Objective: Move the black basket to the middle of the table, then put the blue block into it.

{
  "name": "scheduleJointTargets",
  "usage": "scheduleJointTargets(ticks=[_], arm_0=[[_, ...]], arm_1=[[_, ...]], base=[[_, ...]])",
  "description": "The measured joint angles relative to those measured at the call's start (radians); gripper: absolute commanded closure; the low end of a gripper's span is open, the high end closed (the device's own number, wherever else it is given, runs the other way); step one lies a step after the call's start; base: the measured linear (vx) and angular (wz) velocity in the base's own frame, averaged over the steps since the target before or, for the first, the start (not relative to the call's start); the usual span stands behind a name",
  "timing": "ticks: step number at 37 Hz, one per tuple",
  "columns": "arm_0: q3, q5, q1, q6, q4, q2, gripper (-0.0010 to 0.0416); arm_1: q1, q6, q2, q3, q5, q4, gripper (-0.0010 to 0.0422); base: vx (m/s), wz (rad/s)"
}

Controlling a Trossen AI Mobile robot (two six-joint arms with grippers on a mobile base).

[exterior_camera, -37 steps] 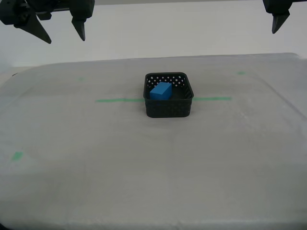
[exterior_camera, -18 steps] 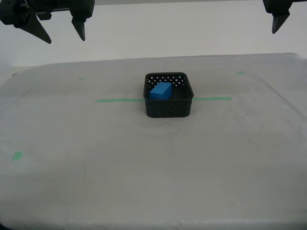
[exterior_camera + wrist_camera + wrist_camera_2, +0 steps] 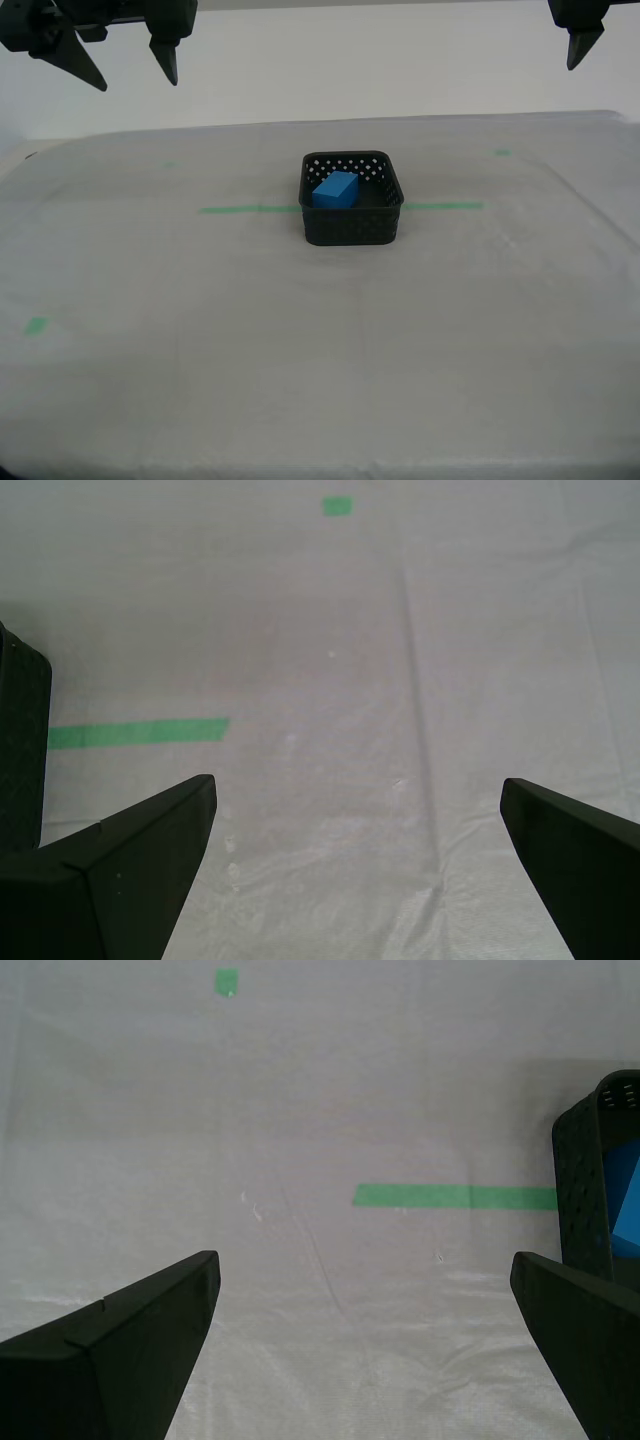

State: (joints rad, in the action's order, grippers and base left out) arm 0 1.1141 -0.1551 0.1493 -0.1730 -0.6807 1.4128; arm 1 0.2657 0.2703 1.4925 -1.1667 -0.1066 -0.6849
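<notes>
Nothing was moved since earlier: the blue block (image 3: 335, 189) lay in the black basket (image 3: 351, 226); my first gripper (image 3: 360, 870) and my second gripper (image 3: 365, 1345) were held wide, empty.

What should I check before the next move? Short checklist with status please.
1. Basket in the middle of the table, across the green tape line: ok.
2. Blue block inside the basket: ok. It sits toward the exterior view's left of the basket floor.
3. My first gripper free, jaws apart, nothing between them: ok.
4. My second gripper free, jaws apart, nothing between them: ok.
5. Both grippers raised clear of the basket: ok.
6. Block lying flat on the basket floor: cannot tell, the wall hides its base.
</notes>
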Motion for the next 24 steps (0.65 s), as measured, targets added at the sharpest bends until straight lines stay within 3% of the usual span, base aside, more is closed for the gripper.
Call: scheduleJointTargets(ticks=[24], arm_0=[[0.0, 0.0, 0.0, 0.0, 0.0, 0.0, 0.0007]], arm_1=[[0.0, 0.0, 0.0, 0.0, 0.0, 0.0, 0.0012]], base=[[0.0, 0.0]])
